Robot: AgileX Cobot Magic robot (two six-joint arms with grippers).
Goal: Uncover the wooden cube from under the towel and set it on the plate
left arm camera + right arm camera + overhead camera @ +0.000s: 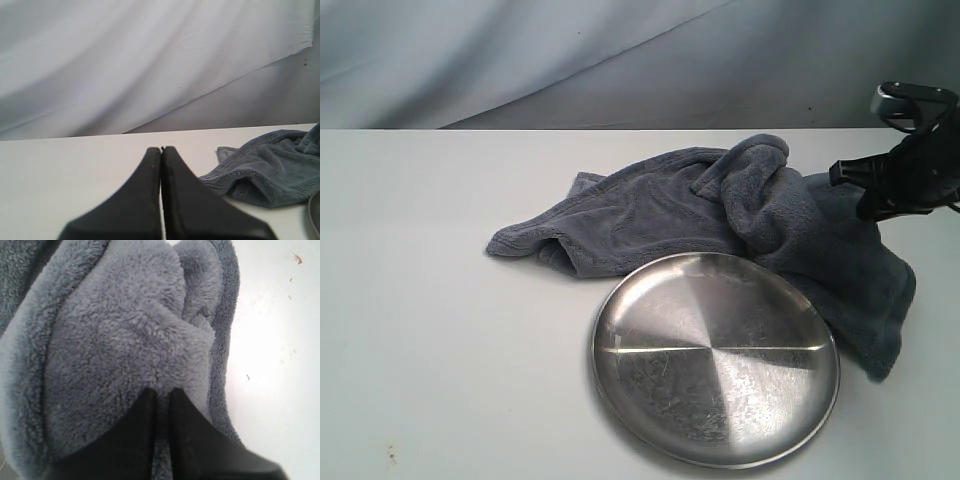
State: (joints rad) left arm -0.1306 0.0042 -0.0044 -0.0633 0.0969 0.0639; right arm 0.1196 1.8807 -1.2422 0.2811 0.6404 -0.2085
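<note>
Right gripper (pixel 160 392) is pinching a raised fold of the towel (pixel 125 330), jaws nearly pressed together with fleece bunching between them. It is coming in from the right edge of the exterior view. Bare table is showing just beside the towel's edge on that side. The towel is lying crumpled, dark blue-grey, thick and fluffy, with a rolled hem. It is humping up highest near the pinch and is spreading flatter toward the left. The wooden cube is not showing in any view, so where it is sitting under the cloth cannot be told. The plate (pixel 715 360) is sitting in front of the towel, round, shiny silver metal with a shallow rim. Its far and right rim is touching the cloth. The white table (pixel 440 330) is lying open to the left and front-left of the plate. Left gripper (pixel 161 149) is hovering over bare table left of the towel, jaws pressed together and holding nothing. A wrinkled grey-white backdrop (pixel 620 50) is hanging behind the table.
</note>
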